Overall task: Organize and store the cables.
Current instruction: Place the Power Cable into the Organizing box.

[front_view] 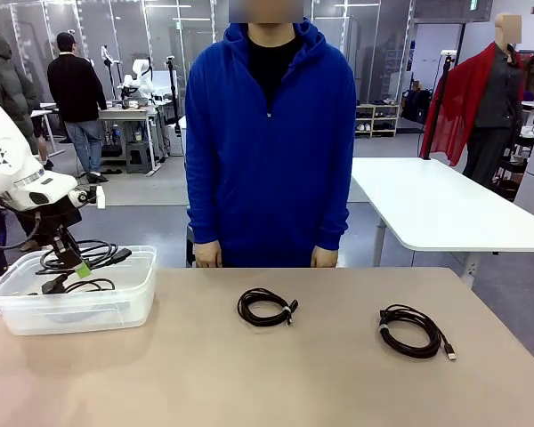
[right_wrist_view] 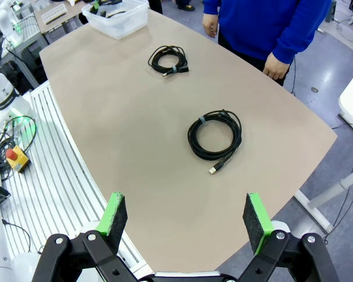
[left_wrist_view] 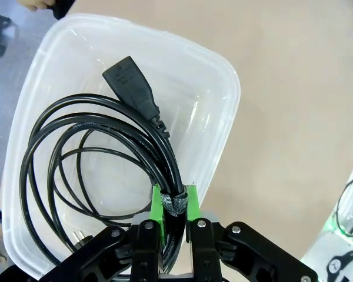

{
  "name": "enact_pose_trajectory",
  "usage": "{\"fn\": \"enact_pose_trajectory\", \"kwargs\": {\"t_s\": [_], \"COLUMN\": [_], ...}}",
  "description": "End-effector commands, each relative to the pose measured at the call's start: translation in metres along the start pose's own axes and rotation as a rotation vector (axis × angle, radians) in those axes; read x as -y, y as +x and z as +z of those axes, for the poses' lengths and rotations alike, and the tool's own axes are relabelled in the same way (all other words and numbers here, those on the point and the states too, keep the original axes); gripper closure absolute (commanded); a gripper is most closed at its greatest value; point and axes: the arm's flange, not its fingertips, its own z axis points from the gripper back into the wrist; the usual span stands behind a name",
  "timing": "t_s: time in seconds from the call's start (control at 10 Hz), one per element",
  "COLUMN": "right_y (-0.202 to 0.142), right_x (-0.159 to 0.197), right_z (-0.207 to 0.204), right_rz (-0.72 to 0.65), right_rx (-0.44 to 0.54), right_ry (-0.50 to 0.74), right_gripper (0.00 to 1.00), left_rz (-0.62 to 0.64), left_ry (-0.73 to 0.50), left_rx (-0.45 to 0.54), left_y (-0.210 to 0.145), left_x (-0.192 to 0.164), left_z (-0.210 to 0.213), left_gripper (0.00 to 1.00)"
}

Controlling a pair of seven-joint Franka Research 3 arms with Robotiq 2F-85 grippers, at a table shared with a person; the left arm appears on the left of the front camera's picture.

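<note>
My left gripper [left_wrist_view: 175,202] is shut on a coiled black power cable [left_wrist_view: 94,147] at its strap and holds it over the clear plastic bin [left_wrist_view: 223,76]. In the front view the left gripper [front_view: 80,267] hangs above the bin [front_view: 116,307] with the cable [front_view: 80,258] drooping into it. Two more coiled cables lie on the tan table: one in the middle [front_view: 266,307] and one with a USB plug to the right [front_view: 411,330]. My right gripper [right_wrist_view: 185,217] is open, high above the table, looking down on both coils [right_wrist_view: 215,135] [right_wrist_view: 169,59].
A person in a blue hoodie [front_view: 271,133] stands at the far edge, hands [front_view: 208,255] hanging down by the table. The bin sits at the table's left end. A white table [front_view: 445,209] stands behind on the right.
</note>
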Motion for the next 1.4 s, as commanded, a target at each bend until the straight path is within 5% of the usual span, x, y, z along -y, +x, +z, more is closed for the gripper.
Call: {"fn": "enact_pose_trajectory", "kwargs": {"t_s": [0.0, 0.4, 0.5, 1.3], "right_y": [0.0, 0.0, 0.0, 0.0], "right_x": [0.001, 0.001, 0.001, 0.001], "right_z": [0.001, 0.001, 0.001, 0.001], "right_rz": [0.017, 0.017, 0.017, 0.017], "right_rx": [0.013, 0.013, 0.013, 0.013], "right_ry": [0.001, 0.001, 0.001, 0.001], "right_gripper": [0.0, 0.0, 0.0, 0.0], "left_rz": [0.009, 0.009, 0.006, 0.115], "left_ry": [0.008, 0.008, -0.001, -0.026], "left_rx": [0.002, 0.002, -0.002, -0.023], "left_y": [-0.005, -0.005, -0.003, -0.024], "left_x": [-0.001, -0.001, -0.001, -0.041], "left_z": [0.0, 0.0, -0.001, -0.033], "left_gripper": [1.0, 1.0, 0.83, 0.83]}}
